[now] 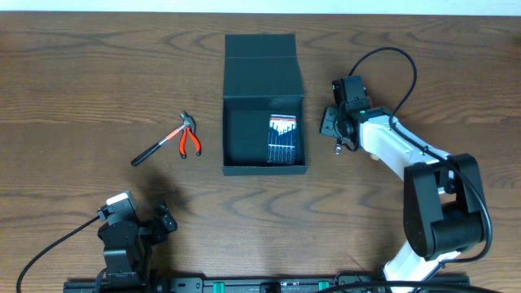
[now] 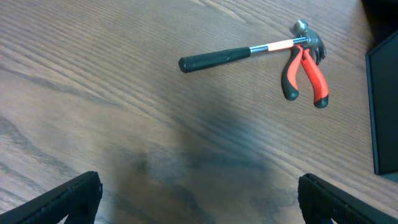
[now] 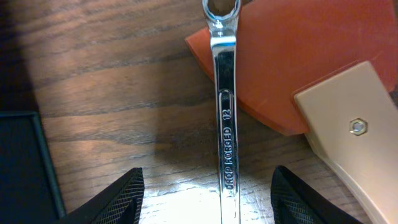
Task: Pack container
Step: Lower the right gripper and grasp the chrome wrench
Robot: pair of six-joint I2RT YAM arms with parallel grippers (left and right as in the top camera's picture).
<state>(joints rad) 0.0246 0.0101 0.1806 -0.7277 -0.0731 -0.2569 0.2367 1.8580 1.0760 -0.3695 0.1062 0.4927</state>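
Observation:
The dark container [image 1: 264,73] stands open at the table's middle, flap lid folded back, with a pack of screwdrivers [image 1: 283,138] inside. My right gripper [image 1: 338,134] hovers just right of it. In the right wrist view it [image 3: 206,177] is open, with a chrome wrench [image 3: 225,124] lying on the table between the fingers, untouched; the container's edge [image 3: 22,162] shows at the left. My left gripper [image 1: 122,228] is low at the front left, open and empty [image 2: 199,202]. A black-handled hammer [image 2: 242,53] and red pliers [image 2: 305,78] lie ahead of it.
An orange blade [image 3: 292,56] with a beige handle [image 3: 354,137] lies under the wrench's ring end. The hammer [image 1: 159,148] and pliers [image 1: 190,142] lie left of the container. The container's corner [image 2: 382,106] shows at the right of the left wrist view.

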